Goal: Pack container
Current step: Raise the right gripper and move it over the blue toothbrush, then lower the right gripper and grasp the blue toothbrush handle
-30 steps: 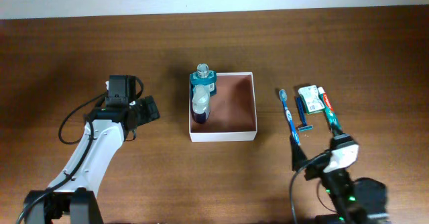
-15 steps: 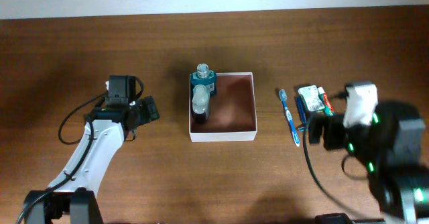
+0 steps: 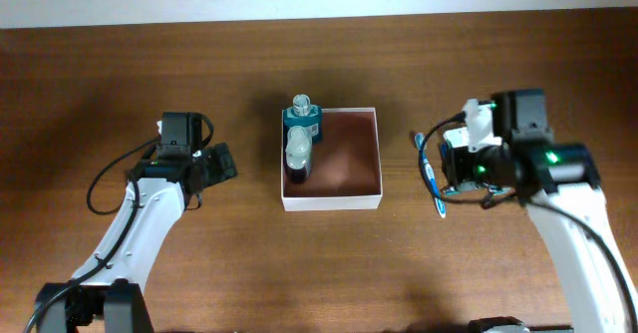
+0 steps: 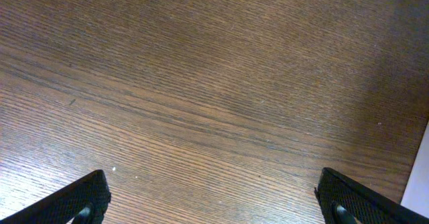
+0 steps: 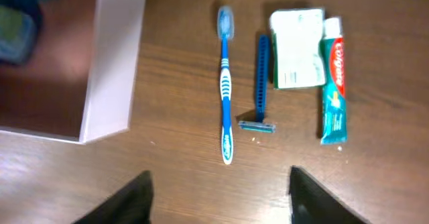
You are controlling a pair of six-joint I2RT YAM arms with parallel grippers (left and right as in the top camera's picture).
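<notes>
**Container** (image 3: 351,162): square, shallow, white-walled, reddish-brown inside. It is set at the middle of the bench, about midway between the left and right edges. 2 items are seen along its left wall: a dark bottle with a pale cap (image 3: 297,154), standing upright, and a teal bottle with a clear cap (image 3: 302,117) at the far-left corner, overlapping the far rim. The rest of the floor is bare.

**Toiletries**: 4 pieces are laid in a row on the wood between the container and the right edge, all clear of the container wall (image 5: 110,56). Listed from nearest the container outward:
- 1 blue toothbrush (image 5: 226,83)
- 1 blue razor (image 5: 261,76)
- 1 green-and-white packet (image 5: 296,48)
- 1 toothpaste tube (image 5: 333,90), touching the packet's side

**Right gripper** (image 5: 220,187): held above this row with its fingers about half open. Nothing is held.

**Left gripper** (image 4: 214,197): held over bare wood between the left edge and the container. Its fingers are spread wide and nothing is held.
</notes>
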